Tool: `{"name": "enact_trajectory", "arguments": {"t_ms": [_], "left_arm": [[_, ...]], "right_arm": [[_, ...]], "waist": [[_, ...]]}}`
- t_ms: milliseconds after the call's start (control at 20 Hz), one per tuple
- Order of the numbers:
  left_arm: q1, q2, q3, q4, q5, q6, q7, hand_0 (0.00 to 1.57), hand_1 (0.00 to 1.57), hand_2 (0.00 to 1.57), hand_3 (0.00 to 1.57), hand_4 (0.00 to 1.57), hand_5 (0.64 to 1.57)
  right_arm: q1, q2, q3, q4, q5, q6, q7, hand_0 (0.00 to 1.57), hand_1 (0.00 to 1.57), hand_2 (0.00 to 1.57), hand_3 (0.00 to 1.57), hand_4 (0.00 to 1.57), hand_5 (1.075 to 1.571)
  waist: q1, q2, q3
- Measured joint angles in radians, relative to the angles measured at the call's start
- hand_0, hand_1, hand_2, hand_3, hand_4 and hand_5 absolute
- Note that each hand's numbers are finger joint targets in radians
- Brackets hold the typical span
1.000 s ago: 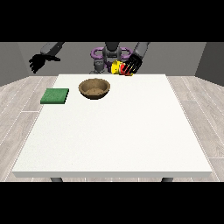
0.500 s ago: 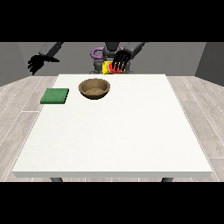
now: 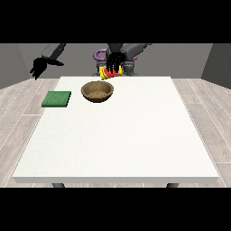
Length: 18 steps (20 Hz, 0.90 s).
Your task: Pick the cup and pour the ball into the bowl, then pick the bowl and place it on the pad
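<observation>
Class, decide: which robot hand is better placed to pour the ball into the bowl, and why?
The robot's left: that robot hand holds the cup just behind the bowl. The other robot hand hangs off the table's side.

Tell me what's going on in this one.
A humanoid robot stands behind a white table. The hand at the view's right has its fingers curled round a yellow cup, held above the table's far edge just behind the brown bowl. The other hand hangs off to the side, holding nothing. The green pad lies beside the bowl.
</observation>
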Motion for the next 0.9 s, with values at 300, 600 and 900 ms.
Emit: {"name": "enact_trajectory", "arguments": {"t_ms": [300, 600, 900], "left_arm": [[-0.003, -0.001, -0.081, 0.021, -0.089, -0.074, 0.020, 0.00, 0.00, 1.57, 1.57, 1.16, 1.452], [-0.061, -0.001, -0.142, 0.012, -0.160, -0.229, -0.012, 0.70, 0.70, 1.57, 1.57, 1.20, 1.416], [-0.156, 0.018, -0.163, 0.014, -0.248, -0.360, -0.068, 1.55, 1.55, 1.57, 1.57, 1.19, 1.466]], "right_arm": [[-0.047, 0.032, 0.018, -0.011, -0.005, -0.003, 0.016, 0.00, 0.00, 0.00, 0.22, 0.00, 1.522], [-0.052, 0.035, 0.021, 0.010, -0.002, 0.001, 0.004, 0.00, 0.00, 0.00, 0.18, 0.00, 1.519], [-0.035, 0.022, 0.017, 0.035, -0.005, 0.017, -0.001, 0.00, 0.00, 0.00, 0.21, 0.00, 1.517]], "waist": [[-0.038, 0.023, -0.0002], [-0.037, 0.021, 0.0002], [-0.021, -0.004, 0.0002]]}}
